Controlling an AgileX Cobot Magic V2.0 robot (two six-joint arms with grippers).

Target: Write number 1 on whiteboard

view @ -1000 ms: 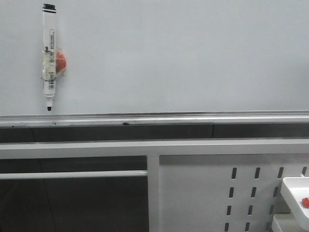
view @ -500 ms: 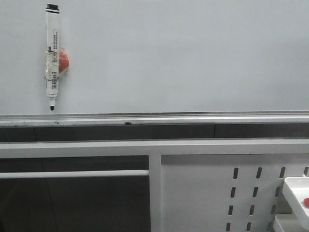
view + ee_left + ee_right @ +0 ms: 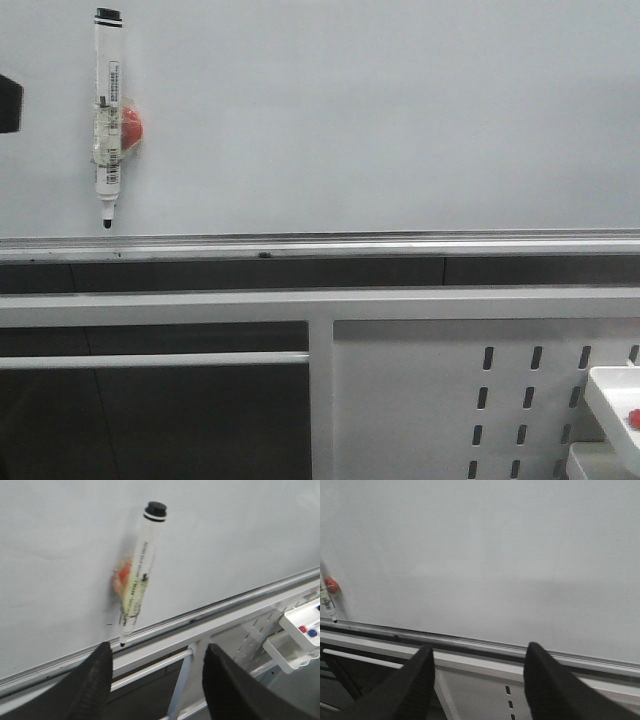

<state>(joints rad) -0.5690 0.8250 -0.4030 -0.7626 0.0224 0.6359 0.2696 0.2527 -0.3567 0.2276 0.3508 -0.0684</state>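
Whiteboard [image 3: 380, 120] fills the upper half of the front view, pale and smooth, with a silver rail [image 3: 320, 245] along its lower edge. No stroke shows on it in any view, so the number 1 is not yet written; only a small dark speck sits on the rail near the middle.

A marker [image 3: 107, 115] hangs upright at the upper left of the front view, cap end up and tip down just above the rail. It seems held against the board by a clear clip with a red magnet [image 3: 129, 127] behind it. In the left wrist view the marker [image 3: 138, 575] sits near the centre of the frame, tilted, above and between the two dark fingers.

The left gripper [image 3: 155, 680] stands open and empty, its fingers well apart and short of the marker. At the left edge of the front view a dark shape is likely part of that arm. The right gripper [image 3: 477, 680] is also open and holds nothing, facing bare board to the right of the marker.

Judged from this, the task is at its start: the marker has to be grasped, pulled off the board, and its tip drawn down in one vertical line.

Below the rail runs a white frame with a perforated panel [image 3: 480, 400] at the lower right, and a white tray [image 3: 610, 395] at the right edge.
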